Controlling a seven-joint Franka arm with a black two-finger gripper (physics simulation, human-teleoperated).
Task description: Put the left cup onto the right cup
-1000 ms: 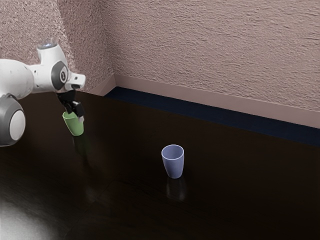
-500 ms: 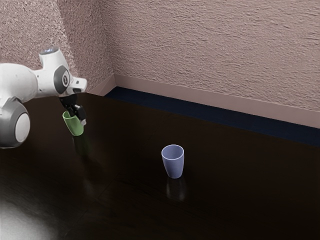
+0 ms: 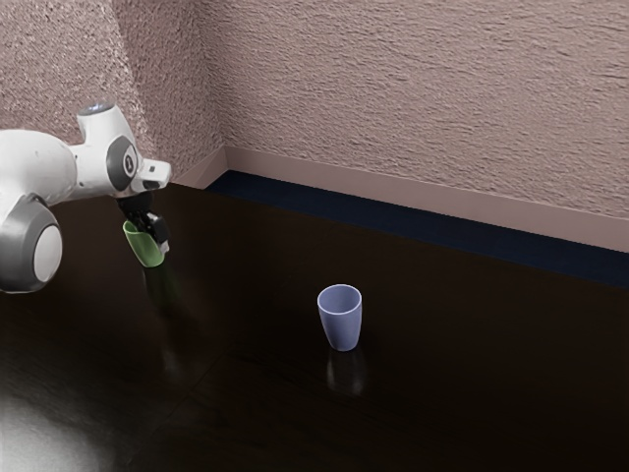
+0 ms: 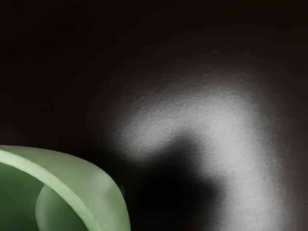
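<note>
A green cup (image 3: 143, 247) stands upright on the dark table at the exterior view's left, with my gripper (image 3: 145, 229) open around its rim. Its rim and inside wall show large and blurred right under my hand as the green cup (image 4: 57, 192) in the wrist view. A lilac-blue cup (image 3: 340, 317) stands upright on the table (image 3: 442, 393) near the middle, well to the exterior view's right of my gripper.
A rough pinkish wall (image 3: 423, 88) with a baseboard runs behind the table, meeting in a corner behind the arm. The glossy tabletop (image 4: 192, 120) carries a bright reflection under my hand.
My hand has sunk a little and drifted toward the exterior view's right, with the green cup still standing on the table.
</note>
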